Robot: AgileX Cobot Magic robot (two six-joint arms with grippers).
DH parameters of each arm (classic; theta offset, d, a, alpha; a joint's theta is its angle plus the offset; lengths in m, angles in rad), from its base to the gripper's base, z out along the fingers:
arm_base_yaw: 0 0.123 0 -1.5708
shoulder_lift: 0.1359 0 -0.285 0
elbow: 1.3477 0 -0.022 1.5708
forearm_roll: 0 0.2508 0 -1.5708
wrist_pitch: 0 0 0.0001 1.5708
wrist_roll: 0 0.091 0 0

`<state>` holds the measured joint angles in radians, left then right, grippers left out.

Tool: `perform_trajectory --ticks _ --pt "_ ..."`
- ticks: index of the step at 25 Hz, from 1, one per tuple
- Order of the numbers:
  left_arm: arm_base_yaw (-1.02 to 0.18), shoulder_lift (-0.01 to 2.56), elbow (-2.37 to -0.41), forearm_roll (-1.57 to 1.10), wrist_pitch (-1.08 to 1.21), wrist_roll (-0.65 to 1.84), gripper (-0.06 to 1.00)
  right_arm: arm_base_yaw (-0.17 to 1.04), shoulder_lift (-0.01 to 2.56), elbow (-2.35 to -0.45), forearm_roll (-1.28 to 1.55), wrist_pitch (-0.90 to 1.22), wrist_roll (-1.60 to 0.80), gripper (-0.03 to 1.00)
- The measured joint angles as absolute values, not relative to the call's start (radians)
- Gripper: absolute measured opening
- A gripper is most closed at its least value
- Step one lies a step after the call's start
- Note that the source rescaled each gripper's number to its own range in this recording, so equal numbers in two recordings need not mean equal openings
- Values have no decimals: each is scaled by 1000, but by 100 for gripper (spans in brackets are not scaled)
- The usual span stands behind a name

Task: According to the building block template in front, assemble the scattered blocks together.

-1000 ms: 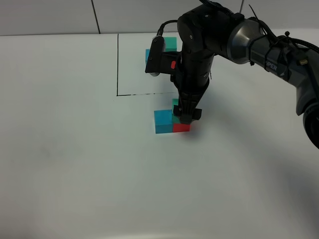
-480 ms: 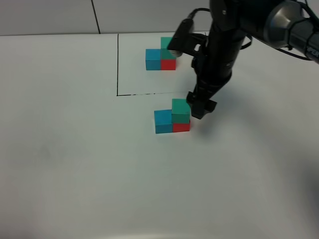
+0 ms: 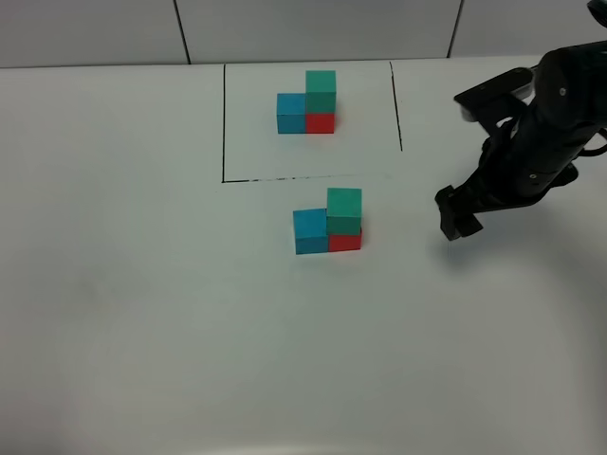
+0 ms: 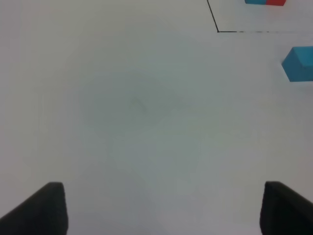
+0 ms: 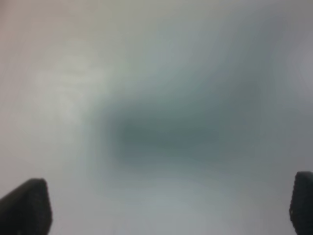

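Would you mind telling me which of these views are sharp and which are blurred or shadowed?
Exterior high view: sharp, evenly lit, the assembled blocks crisp. Left wrist view: fairly clear, the blue cube and black line legible. Right wrist view: wholly out of focus, a dark shadowy smear on the table.

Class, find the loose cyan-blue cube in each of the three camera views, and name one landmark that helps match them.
Exterior high: the cyan-blue cube sits centre, left of the red cube, below the black drawn line.
Left wrist: the cube is cut by the right edge.
Right wrist: not in it; blurred table only.
Shared landmark: the black line's corner.
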<state>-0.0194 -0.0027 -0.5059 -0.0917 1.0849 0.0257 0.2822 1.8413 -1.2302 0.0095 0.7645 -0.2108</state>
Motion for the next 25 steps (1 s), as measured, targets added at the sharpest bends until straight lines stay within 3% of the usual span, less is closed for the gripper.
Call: perform_trajectory --ticks 5,16,25 --pt "-19 -3 -506 -92 1085 26 76 233 1811 -1286 -26 690 -85 100" --pt "-19 -3 -506 -92 1085 26 76 174 1624 -1375 -211 767 82 100" --pt "-19 -3 -506 -92 1085 26 76 173 1209 -1029 -251 764 216 100"
